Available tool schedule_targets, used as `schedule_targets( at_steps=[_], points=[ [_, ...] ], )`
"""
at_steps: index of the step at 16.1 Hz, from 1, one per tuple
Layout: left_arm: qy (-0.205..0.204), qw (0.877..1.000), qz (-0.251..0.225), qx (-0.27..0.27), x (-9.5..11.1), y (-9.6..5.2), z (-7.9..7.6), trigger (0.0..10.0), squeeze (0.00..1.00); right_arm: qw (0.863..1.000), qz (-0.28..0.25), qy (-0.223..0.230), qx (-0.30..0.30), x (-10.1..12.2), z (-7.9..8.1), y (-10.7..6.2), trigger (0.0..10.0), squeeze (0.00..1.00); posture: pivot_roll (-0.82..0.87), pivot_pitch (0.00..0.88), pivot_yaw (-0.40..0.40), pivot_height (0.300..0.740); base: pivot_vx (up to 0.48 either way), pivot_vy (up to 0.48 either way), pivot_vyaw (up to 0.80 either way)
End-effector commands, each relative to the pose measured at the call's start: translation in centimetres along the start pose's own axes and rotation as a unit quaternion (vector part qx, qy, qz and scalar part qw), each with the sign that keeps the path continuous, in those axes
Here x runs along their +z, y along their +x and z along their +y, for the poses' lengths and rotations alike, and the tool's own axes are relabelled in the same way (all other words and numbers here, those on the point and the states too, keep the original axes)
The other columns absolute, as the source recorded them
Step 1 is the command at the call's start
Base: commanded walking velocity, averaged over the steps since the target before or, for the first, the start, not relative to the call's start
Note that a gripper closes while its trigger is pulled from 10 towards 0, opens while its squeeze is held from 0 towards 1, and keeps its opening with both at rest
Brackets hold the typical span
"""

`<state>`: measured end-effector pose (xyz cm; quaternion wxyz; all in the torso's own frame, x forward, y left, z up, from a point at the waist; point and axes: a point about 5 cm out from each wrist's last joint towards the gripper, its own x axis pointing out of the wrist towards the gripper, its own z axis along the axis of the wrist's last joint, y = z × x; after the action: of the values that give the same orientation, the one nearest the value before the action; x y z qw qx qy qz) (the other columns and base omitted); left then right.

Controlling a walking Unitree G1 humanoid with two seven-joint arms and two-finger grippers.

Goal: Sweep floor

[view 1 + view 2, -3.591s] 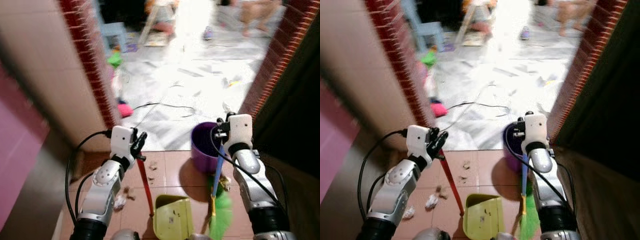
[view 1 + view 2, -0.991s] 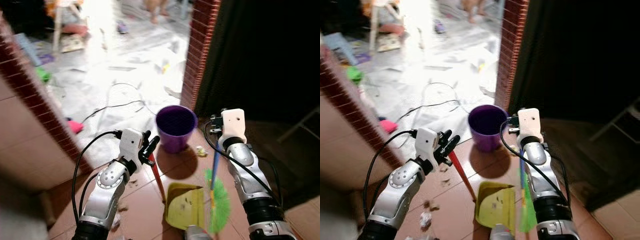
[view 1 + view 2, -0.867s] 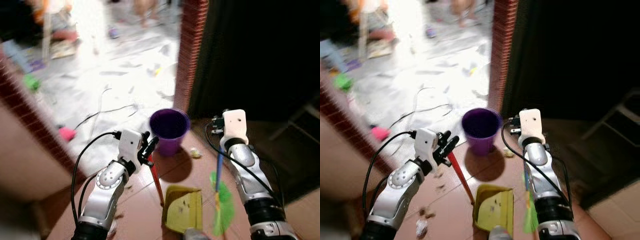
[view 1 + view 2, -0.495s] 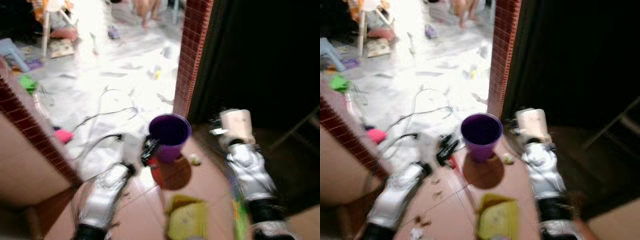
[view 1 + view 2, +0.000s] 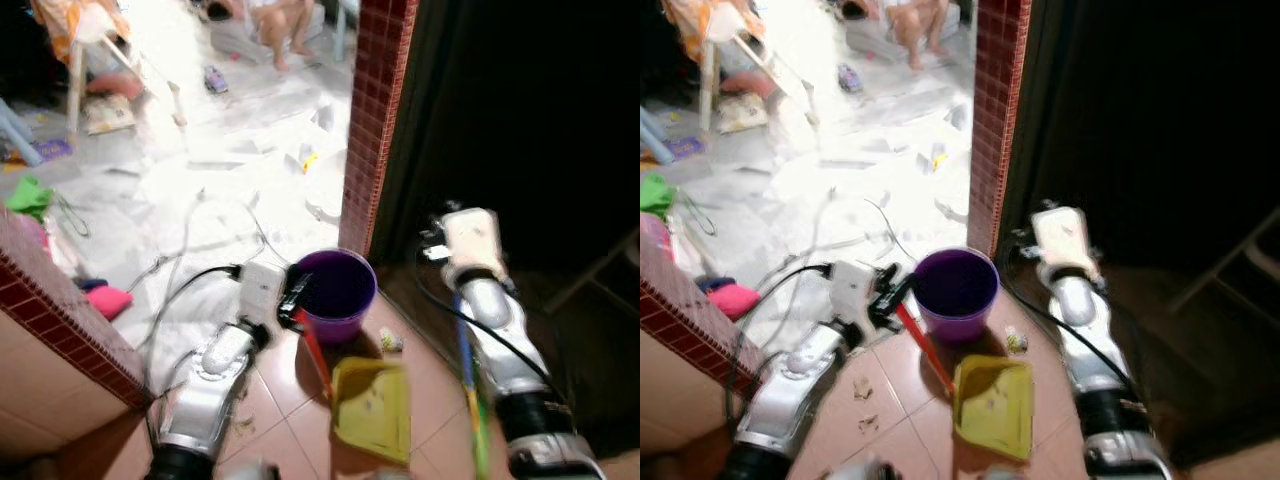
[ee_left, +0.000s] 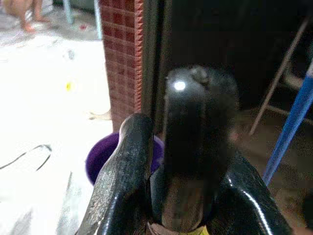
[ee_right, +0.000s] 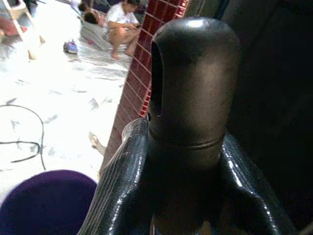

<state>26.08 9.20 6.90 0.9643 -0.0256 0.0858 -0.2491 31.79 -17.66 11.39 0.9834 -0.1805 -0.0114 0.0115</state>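
The left gripper [image 5: 890, 290] is clamped on the top of the red stick handle [image 5: 923, 358] of a yellow-green plastic dustpan [image 5: 992, 404], which sits on the terracotta tiled floor [image 5: 890, 420] just in front of a round purple plastic bucket [image 5: 956, 292]. In the left wrist view the black fingers [image 6: 124, 166] close around the handle's dark rounded end, with the bucket beyond them. The right gripper [image 5: 452, 290] grips the blue shaft [image 5: 462, 345] of a broom, whose green bristles [image 5: 481, 445] blur low beside the right forearm; in the right wrist view its fingers [image 7: 122, 181] wrap tightly around the thick dark cap of the broom handle [image 7: 190, 98]. The dustpan lies between the two arms, its open mouth turned away from the bucket, with dark specks on its tray. Small scraps of debris [image 5: 864, 390] lie on the tiles near the left forearm, and a pale crumpled bit [image 5: 1016, 343] rests between the bucket and the dustpan. A red brick pillar [image 5: 995, 110] stands behind the bucket, with darkness to its right. Beyond, a bright white marble floor [image 5: 840, 150] is strewn with paper scraps and a black cable [image 5: 880, 225], and a person [image 5: 915, 15] crouches at the far end.
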Motion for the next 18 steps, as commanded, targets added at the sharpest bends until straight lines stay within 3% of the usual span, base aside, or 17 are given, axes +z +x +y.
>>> schedule_targets(
  at_steps=[1,5,8,10,11,15,18],
  points=[
    [0.012,1.0,-0.016,0.006,0.9,0.0,0.1,10.0,0.0,1.0,-0.021,-0.013,-0.01,0.7,-0.7,0.3,10.0,0.0,-0.12,0.0,0.047,0.74,0.0,0.0,0.0],
    [0.03,0.998,-0.014,0.046,1.1,-0.9,0.7,10.0,0.0,0.999,-0.034,-0.001,0.009,1.0,-0.6,0.5,10.0,0.0,-0.12,0.0,0.043,0.74,0.0,0.0,0.0],
    [0.045,0.991,-0.004,0.126,0.6,-1.6,2.3,10.0,0.0,0.999,-0.041,0.003,0.021,1.1,-0.4,0.6,10.0,0.0,-0.11,0.0,0.041,0.74,0.0,0.0,0.0],
    [0.06,0.971,-0.011,0.231,1.1,-2.0,4.4,10.0,0.0,0.997,-0.058,0.006,0.043,1.6,-0.2,0.7,10.0,0.0,-0.11,0.0,0.041,0.74,0.0,0.0,0.0],
    [0.061,0.965,-0.022,0.253,1.4,-2.1,5.1,10.0,0.0,0.996,-0.07,0.01,0.06,1.9,0.1,0.7,10.0,0.0,-0.11,0.0,0.04,0.74,0.0,0.0,0.0],
    [0.045,0.946,-0.049,0.316,2.4,-1.5,6.8,10.0,0.0,0.99,-0.112,0.02,0.085,3.2,0.2,1.0,10.0,0.0,-0.11,0.0,0.036,0.74,0.0,0.0,0.0],
    [0.042,0.939,-0.067,0.336,3.3,-0.6,6.7,10.0,0.0,0.98,-0.147,0.014,0.134,4.0,0.4,0.7,10.0,0.0,-0.12,0.0,0.026,0.74,0.0,0.0,0.0]
  ],
)
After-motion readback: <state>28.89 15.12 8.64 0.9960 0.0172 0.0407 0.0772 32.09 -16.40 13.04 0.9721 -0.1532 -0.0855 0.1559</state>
